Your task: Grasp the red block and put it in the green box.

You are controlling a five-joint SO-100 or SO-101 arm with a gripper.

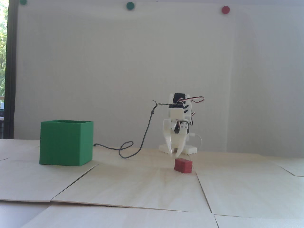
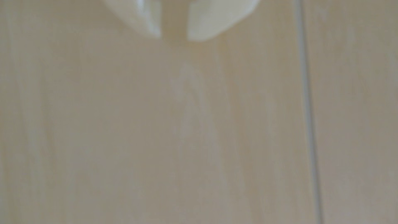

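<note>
arm (image 1: 178, 118) folded, fingers (image 1: 179, 148) pointing down

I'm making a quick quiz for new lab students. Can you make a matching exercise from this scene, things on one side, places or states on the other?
Things:
1. red block
2. green box
3. claw
4. black cable

Places or states:
A. looped on the table
B. far left in the fixed view
C. empty, tips slightly apart
D. lying on the table in front of the claw

Pairs: 1-D, 2-B, 3-C, 4-A
</note>
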